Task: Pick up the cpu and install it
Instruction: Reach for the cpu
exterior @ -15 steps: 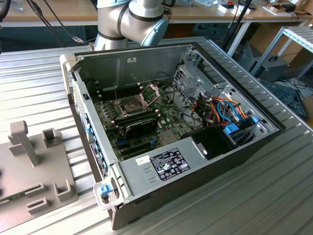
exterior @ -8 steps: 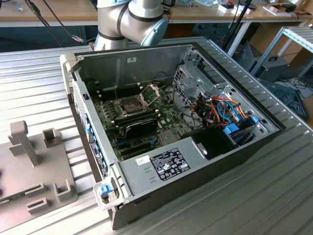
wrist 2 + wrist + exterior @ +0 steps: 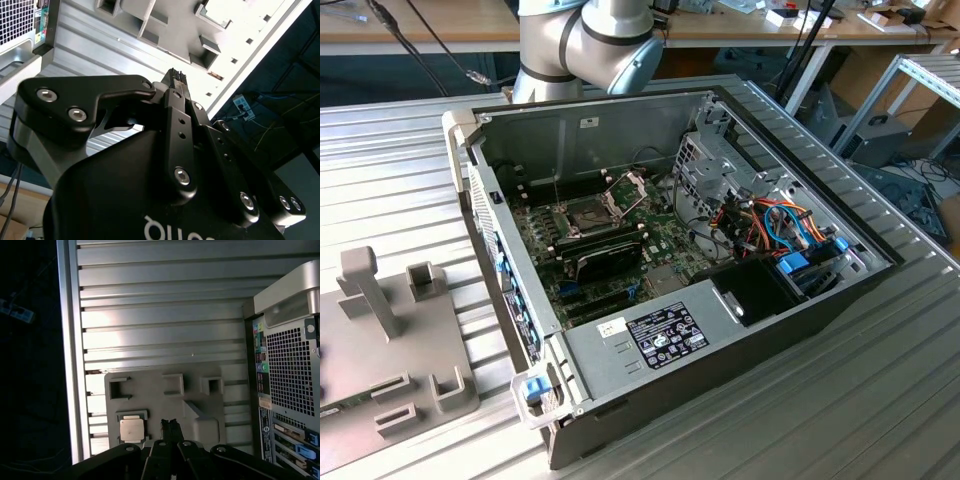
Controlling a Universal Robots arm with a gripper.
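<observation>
The cpu (image 3: 132, 429) is a small silver-grey square chip lying flat in a square pocket of the grey fixture plate (image 3: 165, 400) on the ribbed table. In the first wrist view my gripper (image 3: 171, 426) hangs well above that plate, with the cpu just beside its tips. Its black fingers (image 3: 181, 120) are pressed together with nothing between them, and my gripper (image 3: 176, 76) is shut. Inside the open computer case (image 3: 740, 350), the motherboard's socket (image 3: 583, 216) lies bare with its hinged metal frame (image 3: 625, 185) raised.
The fixture plate (image 3: 390, 350) with upright posts sits at the exterior view's left, beside the case. The arm (image 3: 585, 40) rises behind the case. A black module (image 3: 605, 262), cables (image 3: 780, 225) and a drive cage (image 3: 715, 160) crowd the case. Its rear panel (image 3: 287, 375) is near the fixture.
</observation>
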